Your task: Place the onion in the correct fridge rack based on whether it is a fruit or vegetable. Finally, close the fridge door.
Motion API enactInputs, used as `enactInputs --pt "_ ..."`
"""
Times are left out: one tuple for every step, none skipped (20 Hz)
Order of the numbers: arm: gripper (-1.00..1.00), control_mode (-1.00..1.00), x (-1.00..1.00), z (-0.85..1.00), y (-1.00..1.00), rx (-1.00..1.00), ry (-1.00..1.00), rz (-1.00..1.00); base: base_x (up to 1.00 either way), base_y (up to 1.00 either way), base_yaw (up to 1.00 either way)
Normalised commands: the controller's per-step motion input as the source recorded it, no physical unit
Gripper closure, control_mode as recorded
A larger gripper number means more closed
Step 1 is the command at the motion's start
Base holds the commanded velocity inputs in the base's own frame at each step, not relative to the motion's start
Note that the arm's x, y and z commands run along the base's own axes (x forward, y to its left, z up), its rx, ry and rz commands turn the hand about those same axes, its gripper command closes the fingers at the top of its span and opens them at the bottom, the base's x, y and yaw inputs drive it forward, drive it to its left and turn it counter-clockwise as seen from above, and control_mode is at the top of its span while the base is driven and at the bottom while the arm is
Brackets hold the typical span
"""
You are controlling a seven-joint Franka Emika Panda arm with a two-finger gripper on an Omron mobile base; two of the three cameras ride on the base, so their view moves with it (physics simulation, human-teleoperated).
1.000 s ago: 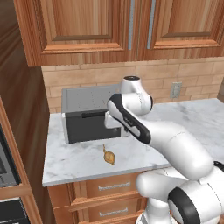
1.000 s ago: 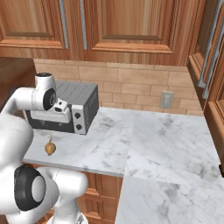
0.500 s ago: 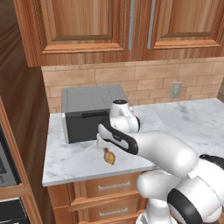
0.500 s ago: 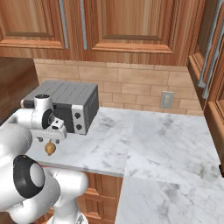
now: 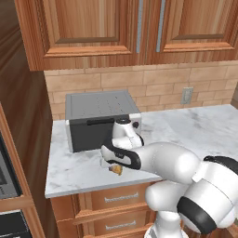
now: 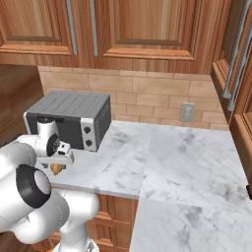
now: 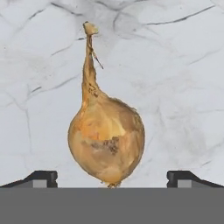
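Hand view: onion [image 7: 106, 142] lying on marble counter [image 7: 175, 87], stem pointing away, flanked by widely spread fingertips [image 7: 41, 178], untouched. Left base view: gripper [image 5: 113, 163] low over counter's near left edge, before toaster oven [image 5: 100, 118].

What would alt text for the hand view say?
A golden-brown onion lies on a white marble counter, its thin stem pointing toward the top of the picture. Two dark fingers stand wide apart on either side of it, not touching it.
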Motion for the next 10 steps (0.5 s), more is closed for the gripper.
enactInputs --pt "-1.00 -1.00 0.17 -0.46 0.17 0.00 0.00 0.00 0.00 0.00 0.00" --pt "-1.00 -1.00 0.18 -0.44 0.17 0.00 0.00 0.00 0.00 0.00 0.00" --pt "-1.00 -1.00 0.11 -0.30 0.10 0.00 0.00 0.00 0.00 0.00 0.00" --pt "-1.00 -1.00 0.04 -0.16 0.00 0.00 -0.01 0.00 0.00 0.00 0.00" --pt "-1.00 -1.00 0.06 -0.14 0.00 0.00 -0.01 0.00 0.00 0.00 0.00" --pt "-1.00 -1.00 0.11 -0.14 0.00 0.00 -0.01 0.00 0.00 0.00 0.00" --pt "-1.00 -1.00 0.14 -0.14 0.00 0.00 -0.01 0.00 0.00 0.00 0.00" --pt "-1.00 -1.00 0.14 -0.16 0.00 0.00 -0.01 0.00 0.00 0.00 0.00" --pt "-1.00 -1.00 0.15 -0.12 0.00 0.00 -0.01 0.00 0.00 0.00 0.00" --pt "-1.00 -1.00 0.14 -0.11 0.00 0.00 -0.01 0.00 0.00 0.00 0.00"
